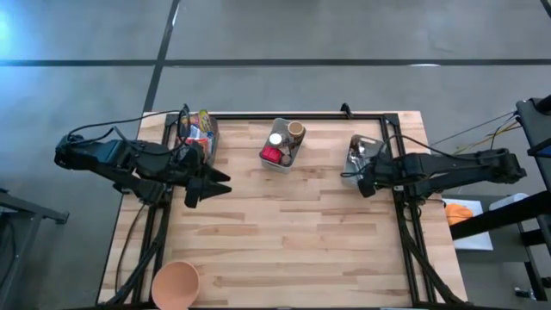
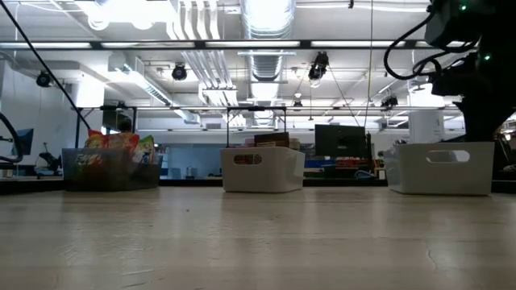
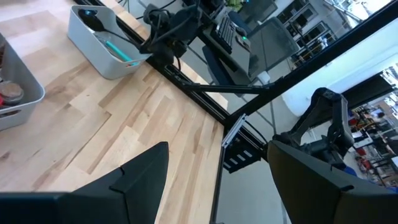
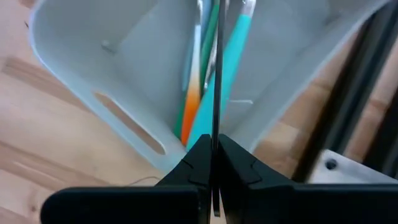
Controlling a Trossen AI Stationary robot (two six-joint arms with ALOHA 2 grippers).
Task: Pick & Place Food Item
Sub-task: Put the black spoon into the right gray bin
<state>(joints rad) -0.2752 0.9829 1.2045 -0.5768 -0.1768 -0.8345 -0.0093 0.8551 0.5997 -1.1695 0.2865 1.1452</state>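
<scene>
The left gripper point(image 1: 215, 185) hovers over bare tabletop just beside the clear bin of snack packets point(image 1: 197, 131), fingers spread and holding nothing. The right gripper point(image 1: 363, 182) sits at the near edge of the grey utensil bin point(image 1: 362, 160), fingers clenched on a thin dark rod point(image 4: 216, 74), possibly a utensil handle; its identity is unclear. Teal and orange utensils point(image 4: 205, 93) stand inside that bin. The middle white bin point(image 1: 282, 145) holds jars and containers. A peach bowl point(image 1: 176, 283) rests at the table's front left corner.
</scene>
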